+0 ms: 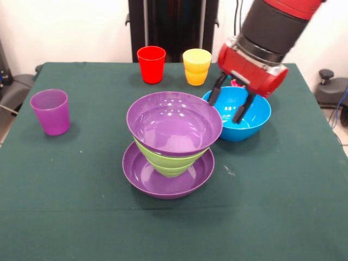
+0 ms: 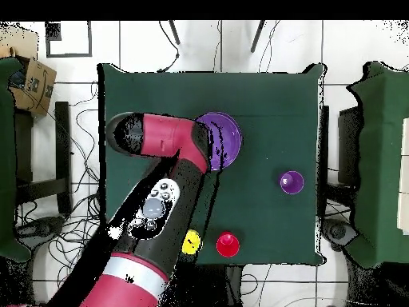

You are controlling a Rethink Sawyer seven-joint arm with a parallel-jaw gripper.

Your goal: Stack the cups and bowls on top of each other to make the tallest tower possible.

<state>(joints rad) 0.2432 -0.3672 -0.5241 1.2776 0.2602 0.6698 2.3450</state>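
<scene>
Nearest the camera in the front view sits the tower point(image 1: 171, 147): a wide purple bowl point(image 1: 163, 179) at the bottom, a lime green bowl point(image 1: 169, 162) nested upright in it, and a second purple bowl point(image 1: 175, 124) seated on top, leaning a little. It stands on the green worktop point(image 1: 81, 217) about midway across. From overhead only its purple top point(image 2: 224, 140) shows, beside the arm point(image 2: 164, 184).

Just beyond the tower and to its right rests the blue bowl point(image 1: 239, 117), upright on the cloth, its rim close to the top purple bowl; whether they touch cannot be told. The pincer point(image 1: 228, 103) hangs over this blue bowl with its two dark fingers point(image 1: 240, 110) spread apart and reaching down above the rim, holding nothing. So the tower lies to the pincer's left and nearer the camera.

Left of the tower, well apart from it, stands the purple cup point(image 1: 50, 111), point(image 2: 291, 181).

Beyond the tower, near the worktop's far edge, stand the red cup point(image 1: 151, 64), point(image 2: 228, 244) and the yellow cup point(image 1: 197, 66), point(image 2: 191, 242) side by side, apart from each other, the yellow one just left of the pincer's red housing.
</scene>
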